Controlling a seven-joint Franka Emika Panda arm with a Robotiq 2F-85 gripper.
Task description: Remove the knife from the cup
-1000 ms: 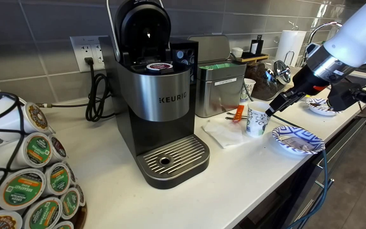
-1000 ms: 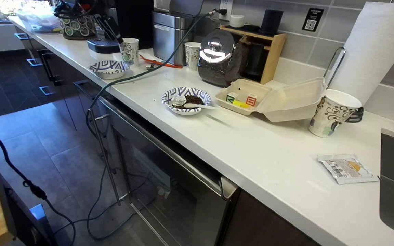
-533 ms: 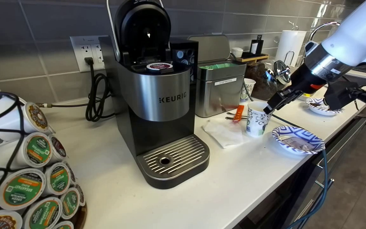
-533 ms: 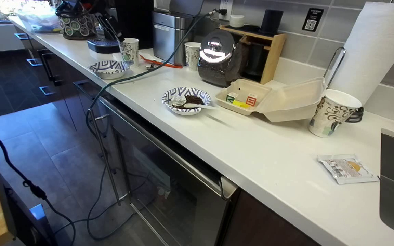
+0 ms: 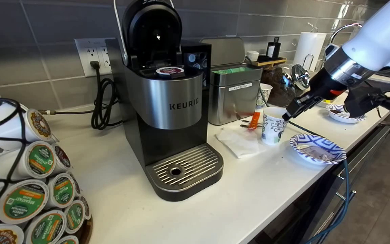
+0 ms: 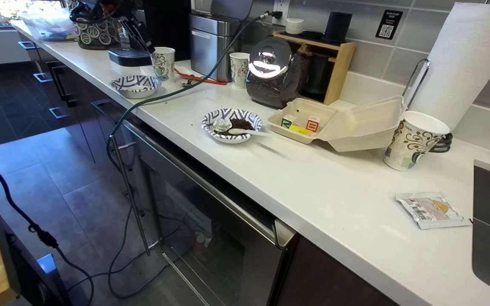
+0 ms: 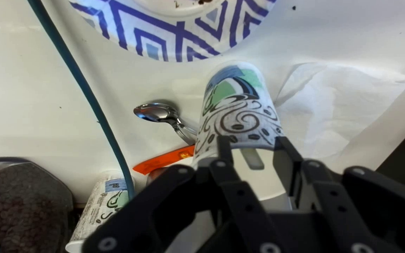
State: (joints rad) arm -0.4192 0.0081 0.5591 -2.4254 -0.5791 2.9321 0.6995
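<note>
One cup (image 5: pixel 273 126) has shifted slightly near one end effector (image 7: pixel 253 151), two fingers (image 7: pixel 224 151) parted.

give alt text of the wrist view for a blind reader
An open black claw at the rim of a patterned paper cup; whether a knife is inside is unclear. A spoon lies left, a napkin right, a patterned bowl at top.

The cup (image 7: pixel 240 119) looks papery, a spoon (image 7: pixel 155 112) glossy metal, the pincer (image 7: pixel 253 151) matt.
</note>
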